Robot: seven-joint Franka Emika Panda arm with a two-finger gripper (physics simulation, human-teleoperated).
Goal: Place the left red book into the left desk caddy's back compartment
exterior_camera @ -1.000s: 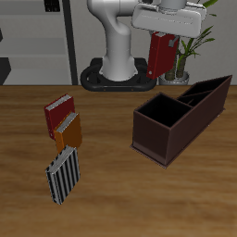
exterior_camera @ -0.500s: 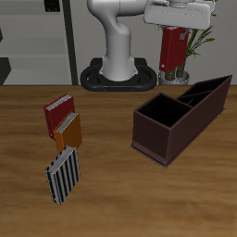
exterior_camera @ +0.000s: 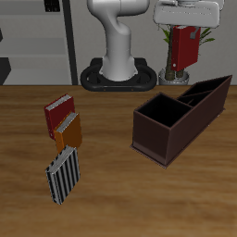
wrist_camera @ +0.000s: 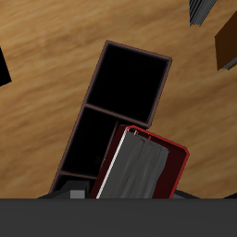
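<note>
My gripper (exterior_camera: 188,20) is shut on the left red book (exterior_camera: 185,46), which hangs upright high above the table, over the far end of the left desk caddy (exterior_camera: 176,130). The caddy is a long dark maroon box lying on the table. Its narrower back compartment (exterior_camera: 205,93) with slanted walls is at the far end, below the book. In the wrist view the red book (wrist_camera: 143,167) shows its page edges and covers part of the caddy (wrist_camera: 120,102) beneath it. My fingertips are partly visible in that view.
A darker red book (exterior_camera: 58,114), an orange-brown book (exterior_camera: 68,132) and a striped book (exterior_camera: 63,176) stand in a row across the table from the caddy. A potted plant (exterior_camera: 176,69) and the robot's base (exterior_camera: 118,74) are at the back.
My gripper has carried the red book sideways along the back of the table, from beside the robot's column to above the caddy's far end. The books on the table have not moved.
</note>
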